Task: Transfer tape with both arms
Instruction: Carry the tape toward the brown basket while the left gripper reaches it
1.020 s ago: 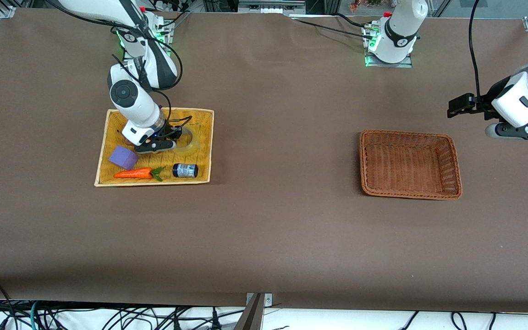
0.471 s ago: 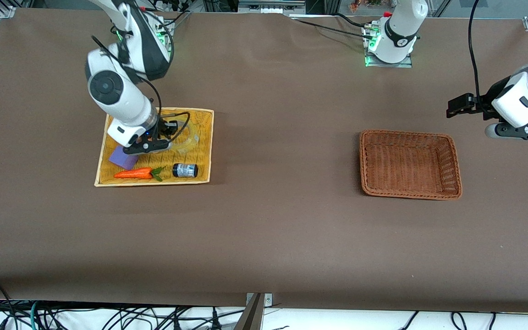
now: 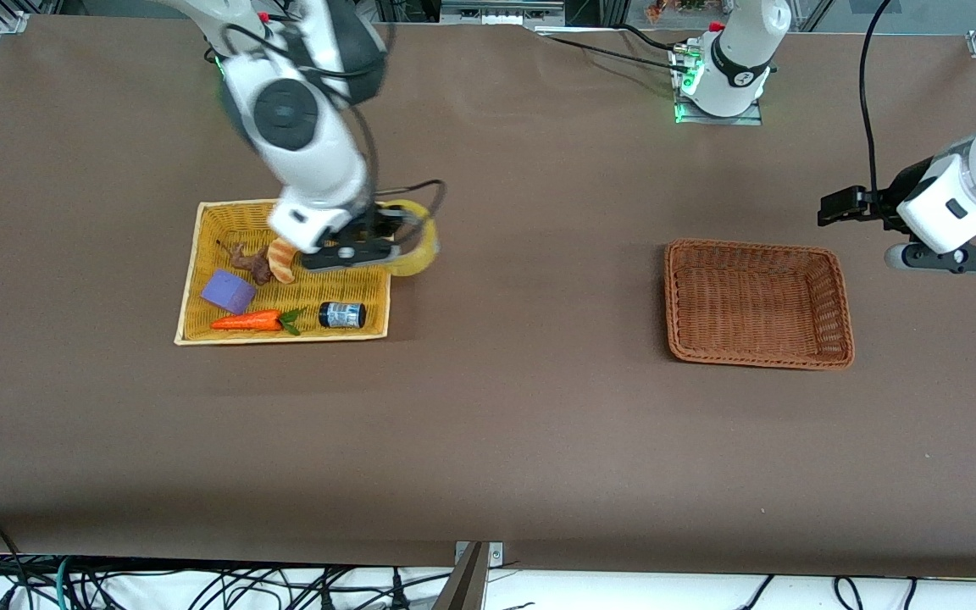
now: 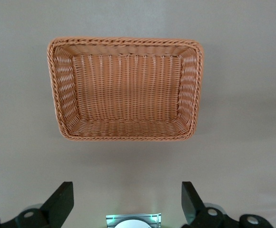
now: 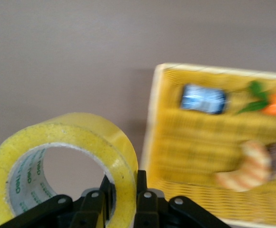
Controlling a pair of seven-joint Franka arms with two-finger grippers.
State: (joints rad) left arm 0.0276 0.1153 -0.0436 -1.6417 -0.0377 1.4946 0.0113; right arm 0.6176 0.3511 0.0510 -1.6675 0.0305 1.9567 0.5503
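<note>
My right gripper (image 3: pixel 386 230) is shut on the wall of the tape (image 3: pixel 417 246), a yellowish roll with a grey-white core, and holds it in the air over the edge of the yellow tray (image 3: pixel 200 280). In the right wrist view the tape (image 5: pixel 76 142) stands clamped between the fingers (image 5: pixel 142 183), one inside the ring and one outside. My left gripper (image 3: pixel 831 207) is open and empty, up in the air by the brown wicker basket (image 3: pixel 756 302). The left wrist view shows the basket (image 4: pixel 126 88) empty and the left fingers (image 4: pixel 62 199) wide apart.
In the yellow tray lie a purple block (image 3: pixel 228 291), a toy carrot (image 3: pixel 251 321), a small black jar (image 3: pixel 342 315), a croissant (image 3: pixel 282 259) and a small brown figure (image 3: pixel 251 261). The brown table surface lies between tray and basket.
My right gripper has lifted the tape out of the yellow tray and carried it toward the left arm's end. The croissant and brown figure now show. The left gripper shifted slightly.
</note>
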